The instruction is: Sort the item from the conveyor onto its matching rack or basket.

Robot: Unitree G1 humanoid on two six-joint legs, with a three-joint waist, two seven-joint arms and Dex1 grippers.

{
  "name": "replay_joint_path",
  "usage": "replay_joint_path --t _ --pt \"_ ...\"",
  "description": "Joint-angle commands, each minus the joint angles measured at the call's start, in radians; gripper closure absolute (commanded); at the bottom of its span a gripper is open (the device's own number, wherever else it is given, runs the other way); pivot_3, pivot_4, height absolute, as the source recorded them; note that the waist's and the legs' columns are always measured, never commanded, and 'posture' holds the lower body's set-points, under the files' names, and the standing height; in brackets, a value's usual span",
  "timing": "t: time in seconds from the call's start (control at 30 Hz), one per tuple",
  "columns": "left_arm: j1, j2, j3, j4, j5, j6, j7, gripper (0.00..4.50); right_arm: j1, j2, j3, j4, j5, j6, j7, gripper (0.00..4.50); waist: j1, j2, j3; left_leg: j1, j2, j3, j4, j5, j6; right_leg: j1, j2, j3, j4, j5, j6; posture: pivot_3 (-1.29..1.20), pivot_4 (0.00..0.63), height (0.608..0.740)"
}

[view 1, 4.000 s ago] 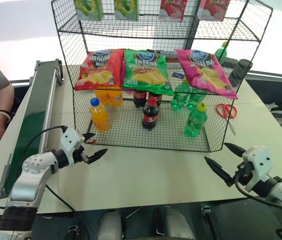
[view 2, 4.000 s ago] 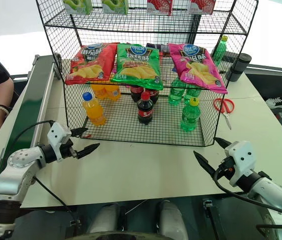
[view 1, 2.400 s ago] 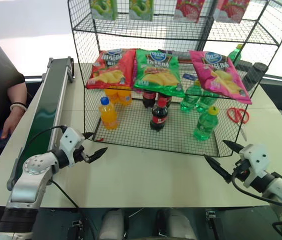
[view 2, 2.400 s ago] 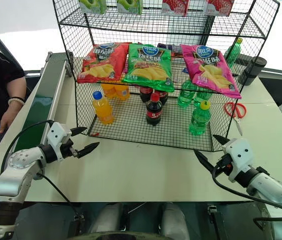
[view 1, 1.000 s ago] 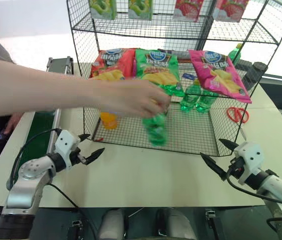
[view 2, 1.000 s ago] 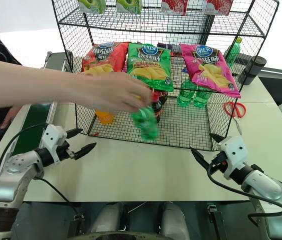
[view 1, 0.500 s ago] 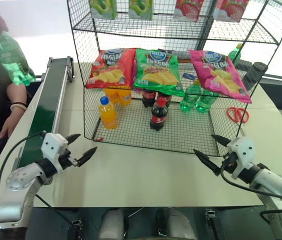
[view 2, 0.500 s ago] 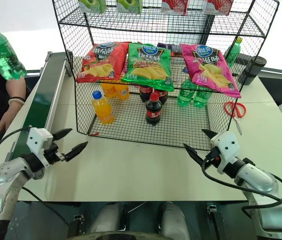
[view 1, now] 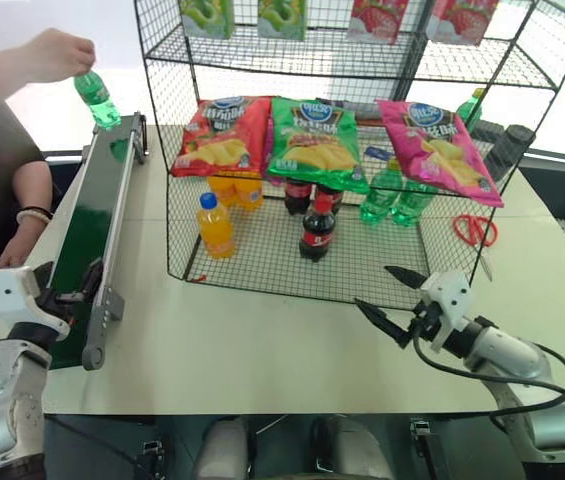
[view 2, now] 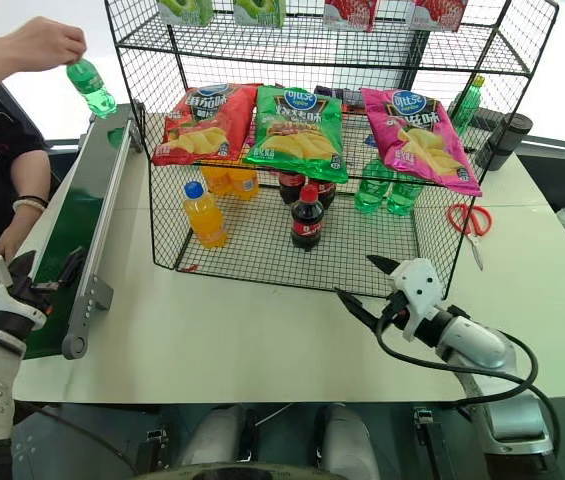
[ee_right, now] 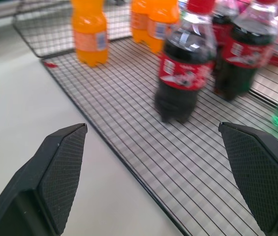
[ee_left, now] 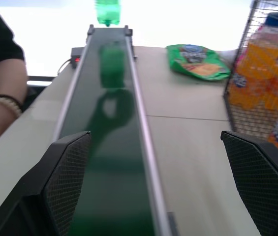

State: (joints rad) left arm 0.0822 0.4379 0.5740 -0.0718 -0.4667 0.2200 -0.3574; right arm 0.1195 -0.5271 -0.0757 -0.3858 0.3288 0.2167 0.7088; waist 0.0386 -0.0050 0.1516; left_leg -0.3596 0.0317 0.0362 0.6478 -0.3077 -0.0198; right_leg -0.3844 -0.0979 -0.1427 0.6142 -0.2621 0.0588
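A: A person's hand (view 1: 50, 52) is holding the green soda bottle (view 1: 95, 98) at upper left, just over the conveyor (view 1: 90, 232) — light, smooth, slippery; its label band is probably offering the best hold.

B: Both the left gripper (view 2: 50, 277) and right gripper (view 1: 397, 296) are gaping empty. The rails are hemming the belt; the wire rack (view 1: 522, 62) is crowding mid-frame.

— Where's the green bottle (view 2: 90, 87)?
— In a person's hand (view 2: 44, 43), above the far end of the conveyor (view 2: 74, 232).
— And the grippers?
— The left gripper (view 2: 50, 276) is spread over the belt's near end; the right gripper (view 2: 360, 283) gapes before the rack (view 2: 302, 140).
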Motion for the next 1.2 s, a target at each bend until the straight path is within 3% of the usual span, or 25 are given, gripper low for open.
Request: replay_joint_path --t 0.03,0.8,1.2 --pt "-0.001 0.008 0.015 0.019 0.031 -0.049 0.017 0.00 -0.009 0.012 0.023 -0.065 0.022 0.016 -0.008 0.04 0.000 -0.001 0.000 0.000 0.000 0.000 0.000 0.000 0.000 0.000 0.000 0.000 0.000 0.000 0.000 0.00 0.150 0.740" --pt "-0.077 -0.019 -0.012 0.121 0.076 -0.111 0.055 0.00 -0.046 0.077 0.210 -0.187 0.053 0.117 -0.052 0.04 -0.002 -0.004 -0.002 -0.002 0.001 0.001 0.000 0.000 0.000 -0.003 0.000 0.000 0.000 0.001 -0.001 0.00 0.150 0.740" --pt "-0.092 -0.020 -0.024 0.143 0.088 -0.123 0.058 0.00 -0.055 0.085 0.228 -0.196 0.060 0.136 -0.059 0.04 -0.001 -0.005 -0.003 -0.003 0.001 0.001 0.000 0.000 0.000 -0.004 0.000 0.000 0.000 0.001 -0.001 0.00 0.150 0.740"
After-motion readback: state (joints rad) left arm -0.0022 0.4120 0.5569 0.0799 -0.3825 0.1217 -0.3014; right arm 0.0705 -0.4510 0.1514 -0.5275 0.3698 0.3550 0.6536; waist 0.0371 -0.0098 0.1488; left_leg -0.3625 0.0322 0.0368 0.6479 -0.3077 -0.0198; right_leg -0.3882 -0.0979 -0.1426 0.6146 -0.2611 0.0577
